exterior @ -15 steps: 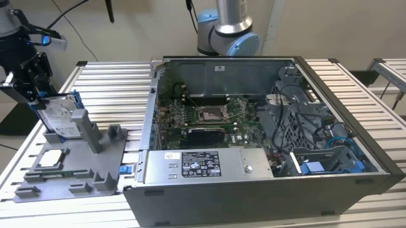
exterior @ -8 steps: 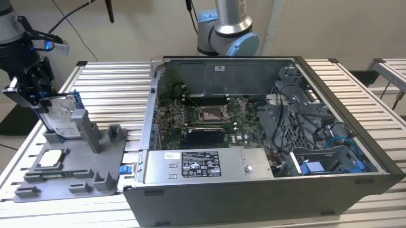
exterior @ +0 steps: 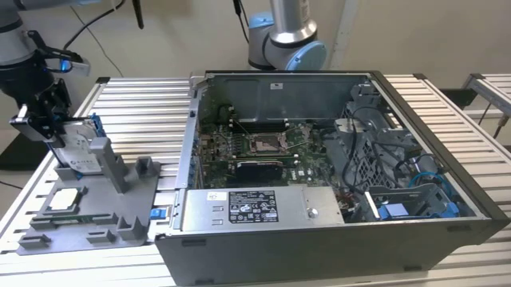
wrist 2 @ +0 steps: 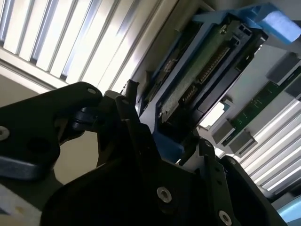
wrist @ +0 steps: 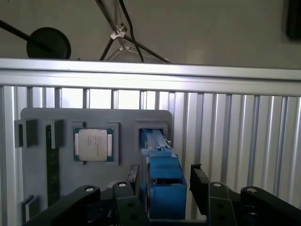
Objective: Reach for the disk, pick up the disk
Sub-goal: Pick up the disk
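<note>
The disk (exterior: pixel 78 145) stands on edge in a slot of the grey fixture (exterior: pixel 88 230), at the exterior view's left. It has a silver face and blue side rails. My gripper (exterior: pixel 48 119) has come down over its top. In the first wrist view the disk (wrist: pixel 162 181) appears edge-on with its blue rail towards the camera. The gripper (wrist: pixel 164 178) is open, one finger (wrist: pixel 134 175) close against one side and the other finger (wrist: pixel 198 181) a small gap off the other side. In the second wrist view the disk (wrist 2: pixel 197 84) lies between the dark fingers of the gripper (wrist 2: pixel 169 136).
A small square chip (exterior: pixel 66 199) lies flat in the fixture, beside the disk's slot (wrist: pixel 93 144). A green memory stick (wrist: pixel 52 165) lies along the fixture's edge. An open computer case (exterior: pixel 319 161) takes up the middle of the slatted table (exterior: pixel 143 113). Another arm's base (exterior: pixel 283 42) stands behind it.
</note>
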